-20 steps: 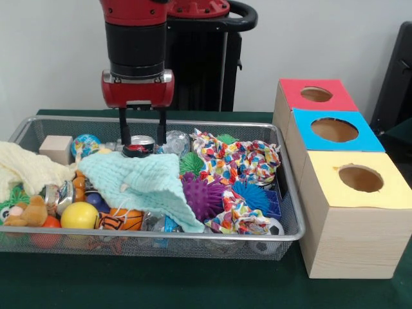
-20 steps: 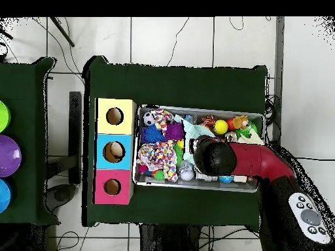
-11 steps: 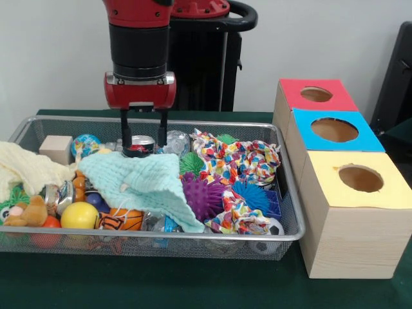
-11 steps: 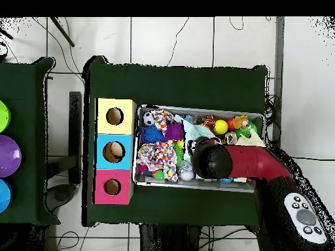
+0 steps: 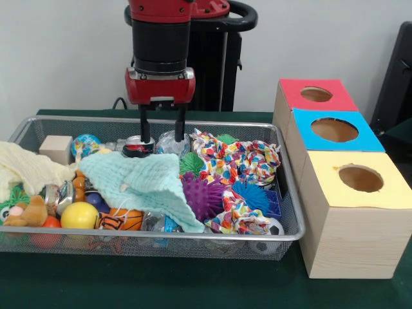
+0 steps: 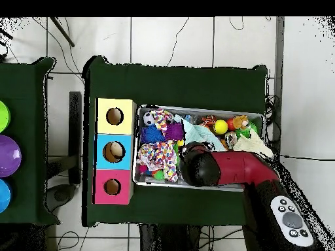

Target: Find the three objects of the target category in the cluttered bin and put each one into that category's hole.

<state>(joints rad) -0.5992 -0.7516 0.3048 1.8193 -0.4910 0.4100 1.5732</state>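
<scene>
The green cloth-covered surface (image 5: 161,283) lies bare along its near edge, in front of the wire-mesh bin (image 5: 291,212), whose rounded metal rim stands just beside the three wooden boxes. At the bin's near wall lie smooth round balls: a yellow ball (image 5: 79,215), an orange basketball-patterned ball (image 5: 122,220) and a small soccer ball (image 5: 273,226) in the corner next to the boxes. A soft plush toy (image 5: 26,211) slumps at the opposite end beneath a fluffy cream cloth (image 5: 29,168). In the middle, a mint waffle-weave cloth (image 5: 145,183) drapes over other items, touching a purple spiky ball (image 5: 201,196). Beside that lie a blue spiky ball (image 5: 251,195) and a crumpled multicoloured patterned cloth (image 5: 238,161); a green spiky ball (image 5: 191,163) sits just behind. Further back rest a plain wooden block (image 5: 56,149), a globe-printed ball (image 5: 85,145) and a clear crinkled ball (image 5: 171,142).

The pincer (image 5: 161,136) hangs over the bin's far side, its two thin black fingers apart, straddling the gap between a red-and-black round lid-like object (image 5: 136,149) and the clear ball. I cannot tell whether it touches either.

The boxes run near to far: yellow-topped box (image 5: 357,212), blue-topped box (image 5: 331,132), red-topped box (image 5: 315,95), each with a round hole on top and open room above.
</scene>
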